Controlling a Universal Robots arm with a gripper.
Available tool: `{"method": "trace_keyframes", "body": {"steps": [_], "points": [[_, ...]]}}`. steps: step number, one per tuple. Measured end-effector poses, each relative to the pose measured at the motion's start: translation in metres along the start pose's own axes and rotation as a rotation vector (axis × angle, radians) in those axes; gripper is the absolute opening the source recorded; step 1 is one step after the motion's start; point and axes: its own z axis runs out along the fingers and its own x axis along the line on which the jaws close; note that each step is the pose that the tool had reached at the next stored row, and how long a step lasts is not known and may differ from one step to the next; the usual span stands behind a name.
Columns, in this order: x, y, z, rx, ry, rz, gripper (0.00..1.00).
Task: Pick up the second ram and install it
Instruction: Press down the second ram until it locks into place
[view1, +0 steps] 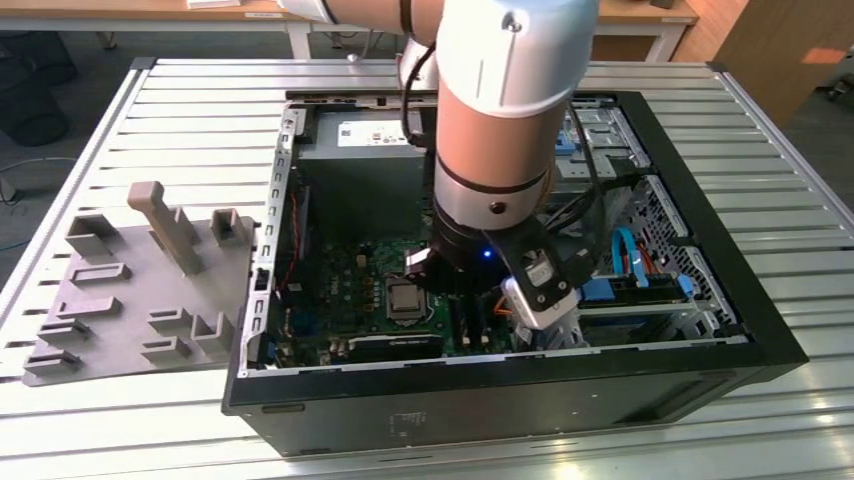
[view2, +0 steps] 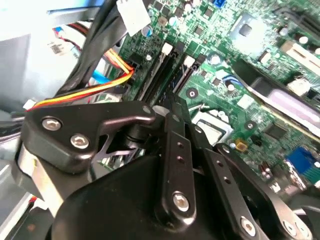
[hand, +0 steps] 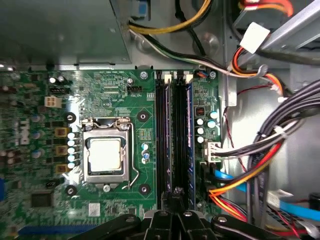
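Whether the jaws are being pressed together or are pinching something cannot be told. The gripper (hand: 176, 194) is being held low over the row of long black slots (hand: 161, 135), its tip close above them in both wrist views.

The second ram (hand: 189, 130) is being seen on edge as a long, thin, dark blue-green strip standing in that slot row, just beside the gripper's tip. Whether it is being touched, or is fully seated, cannot be told.

The slots are being carried by the green motherboard (hand: 115, 90). The square metal processor socket (hand: 105, 152) is lying near them on the same board. On the other side of the slots, a bundle of black, red, yellow and orange cables (hand: 250, 175) is being draped past the board's edge.

In the exterior view, the arm (view1: 507, 120) is being reached down into the open black computer case (view1: 747, 330). The case is resting on a slatted metal table (view1: 134, 110). A grey plastic holder (view1: 134, 290) is lying just beside the case, at the exterior view's left.
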Motion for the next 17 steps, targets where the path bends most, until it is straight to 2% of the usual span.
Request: {"method": "trace_keyframes", "body": {"steps": [2,9,17], "points": [[-0.0002,0.0002,-0.0055,0.0000,0.0000,0.000,0.11],[-0.0002,0.0020,-0.0060,0.0002,0.0001,0.000,0.11],[0.0005,0.0213,-0.0047,0.0000,0.0000,0.000,0.11]]}}
